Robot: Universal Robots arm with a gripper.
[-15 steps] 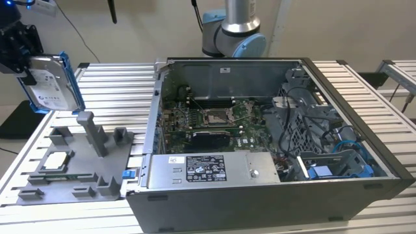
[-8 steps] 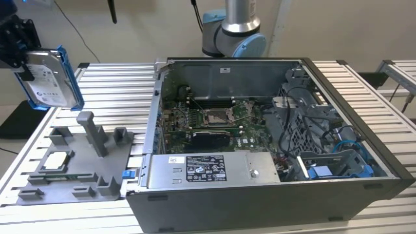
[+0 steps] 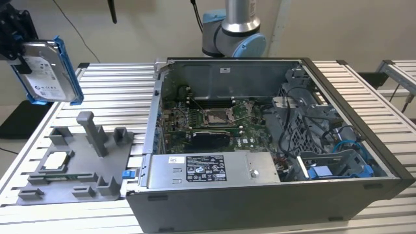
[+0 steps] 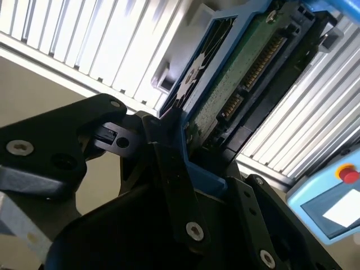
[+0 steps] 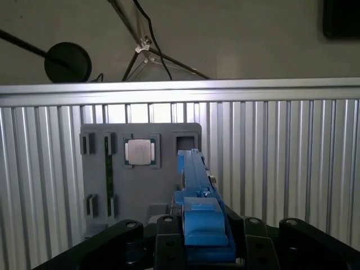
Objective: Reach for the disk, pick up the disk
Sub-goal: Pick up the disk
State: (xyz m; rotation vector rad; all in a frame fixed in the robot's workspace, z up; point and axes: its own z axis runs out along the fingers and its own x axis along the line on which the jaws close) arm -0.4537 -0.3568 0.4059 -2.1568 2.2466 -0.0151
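Note:
The disk (image 3: 47, 73) hangs in the air above the slatted table at the exterior view's far left, upright, silver with a white label and blue rails. My black gripper (image 3: 14, 46) is shut on its upper end. In the second wrist view the disk (image 4: 242, 73) shows its green circuit-board underside and connector, with the gripper (image 4: 185, 154) clamped on its blue rail. In the first wrist view the disk's blue edge (image 5: 197, 185) runs out from between the gripper (image 5: 203, 239) fingers, over the grey fixture.
A grey fixture tray (image 3: 71, 165) with upright posts lies below the disk and holds a small square silver chip (image 3: 57, 160). An open computer case (image 3: 260, 146) takes up the table's middle. The arm's base (image 3: 234, 34) stands behind it. A blue pendant (image 4: 337, 194) lies off the table.

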